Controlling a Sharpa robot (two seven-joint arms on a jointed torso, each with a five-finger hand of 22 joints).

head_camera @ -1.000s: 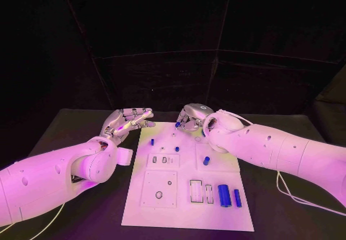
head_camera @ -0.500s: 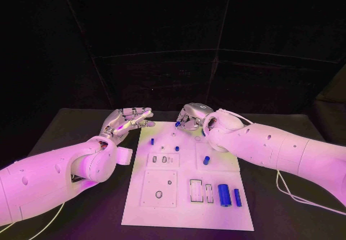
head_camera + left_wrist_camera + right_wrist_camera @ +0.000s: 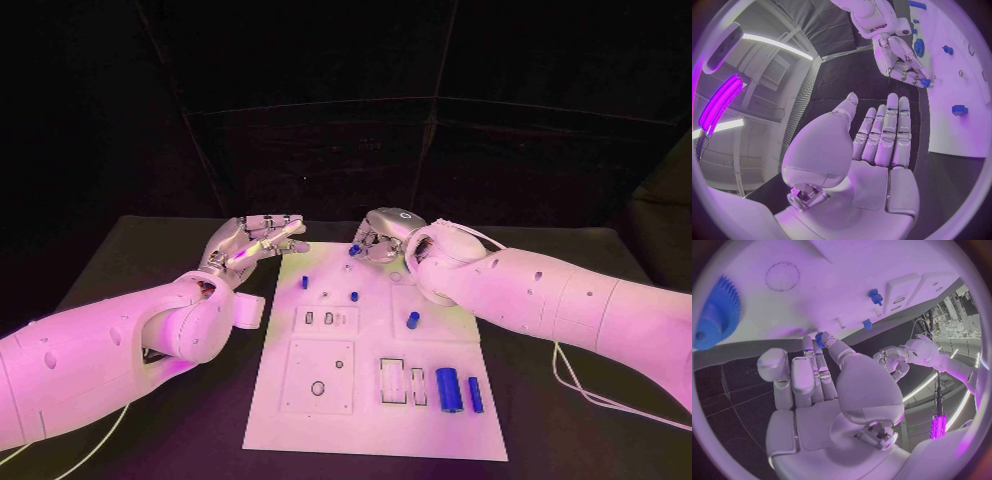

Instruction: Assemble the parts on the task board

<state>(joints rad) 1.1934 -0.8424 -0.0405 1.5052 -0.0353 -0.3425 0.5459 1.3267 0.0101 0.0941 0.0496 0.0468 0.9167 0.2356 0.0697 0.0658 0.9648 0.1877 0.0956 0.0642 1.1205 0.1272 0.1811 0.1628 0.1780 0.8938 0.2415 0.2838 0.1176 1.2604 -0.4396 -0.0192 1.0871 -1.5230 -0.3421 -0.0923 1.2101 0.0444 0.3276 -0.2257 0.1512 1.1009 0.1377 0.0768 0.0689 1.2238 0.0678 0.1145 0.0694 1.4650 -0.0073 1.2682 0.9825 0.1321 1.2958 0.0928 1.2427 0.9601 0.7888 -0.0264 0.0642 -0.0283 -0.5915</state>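
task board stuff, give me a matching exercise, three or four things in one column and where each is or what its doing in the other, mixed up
Things:
1. left hand
2. right hand
3. two long blue rods
4. blue gear

Places or states:
A. lying side by side at the near right of the task board
B. pinching a small blue part at the board's far edge
C. fingers straight, holding nothing, beside the board's far left corner
D. lying flat on the board in the right wrist view

Pairs: 1-C, 2-B, 3-A, 4-D
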